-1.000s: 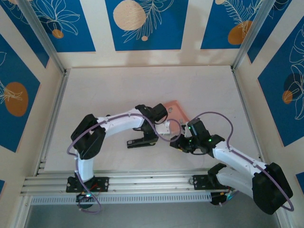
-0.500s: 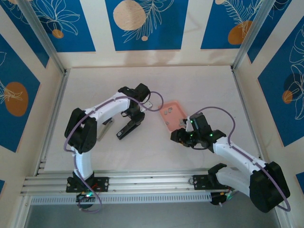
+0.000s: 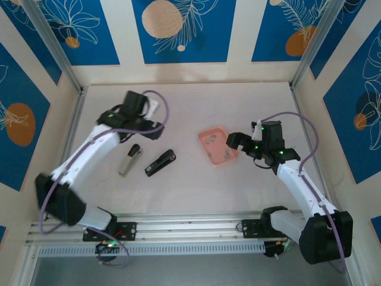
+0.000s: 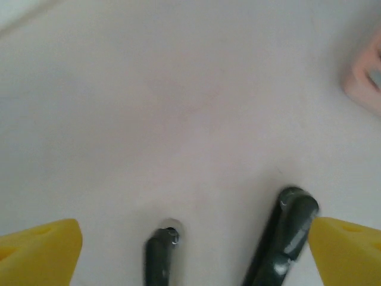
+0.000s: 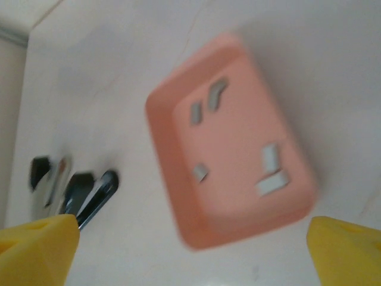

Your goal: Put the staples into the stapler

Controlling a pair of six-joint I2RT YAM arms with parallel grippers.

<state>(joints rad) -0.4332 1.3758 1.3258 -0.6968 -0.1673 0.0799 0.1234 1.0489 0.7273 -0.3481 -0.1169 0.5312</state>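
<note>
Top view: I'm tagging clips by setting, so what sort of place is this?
Probably a lab robot cell, not an office: two arms bolted to an aluminium rail, a white table boxed in by blue patterned panels, with two staplers and a pink tray laid out.

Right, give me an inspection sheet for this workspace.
surface: white table, no marks seen
job's things: black stapler lying left of the pink tray; staples loose in the tray
second stapler: silvery-grey, beside the black one, apart from it
grippers: left gripper open near the staplers; right gripper open near the tray; both empty
cables: purple cable along each arm
surroundings: blue floral wall panels
</note>
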